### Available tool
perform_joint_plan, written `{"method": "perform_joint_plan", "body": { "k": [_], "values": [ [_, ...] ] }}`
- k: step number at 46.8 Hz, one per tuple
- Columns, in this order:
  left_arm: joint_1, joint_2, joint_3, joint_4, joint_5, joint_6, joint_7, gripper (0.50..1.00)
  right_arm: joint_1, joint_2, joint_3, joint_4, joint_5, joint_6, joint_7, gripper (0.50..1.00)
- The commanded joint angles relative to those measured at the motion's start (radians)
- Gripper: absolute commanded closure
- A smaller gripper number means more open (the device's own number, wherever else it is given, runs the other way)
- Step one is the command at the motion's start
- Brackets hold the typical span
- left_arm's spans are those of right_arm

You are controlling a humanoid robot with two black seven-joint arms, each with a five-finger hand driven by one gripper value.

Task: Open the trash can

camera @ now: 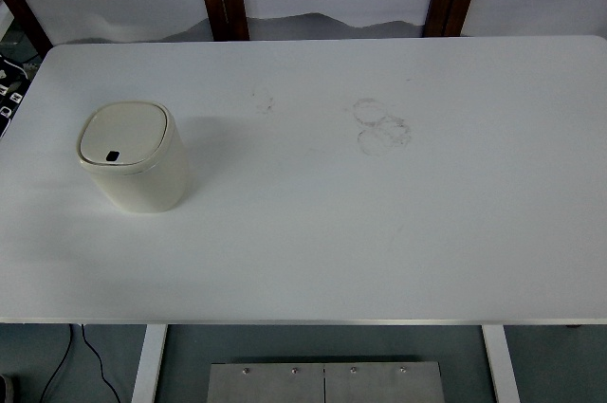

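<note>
One closed trash can (131,155) stands on the ring-stained white table (379,232); neither hand shows.

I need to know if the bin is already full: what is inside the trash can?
Its inside cannot be seen. The trash can stands on the white table with its lid shut flat, covering the contents. Only a small dark square shows on the lid.
</note>
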Motion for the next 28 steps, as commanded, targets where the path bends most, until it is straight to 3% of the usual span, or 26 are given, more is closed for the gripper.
{"method": "perform_joint_plan", "body": {
  "k": [1,28],
  "values": [
    [0.0,-0.001,0.001,0.0,0.001,0.0,-0.001,0.5,0.0,0.0,0.0,0.0,0.0,0.0,0.0,0.505],
    [0.003,-0.001,0.001,0.0,0.003,0.0,0.001,0.5,0.0,0.0,0.0,0.0,0.0,0.0,0.0,0.505]
  ]
}}
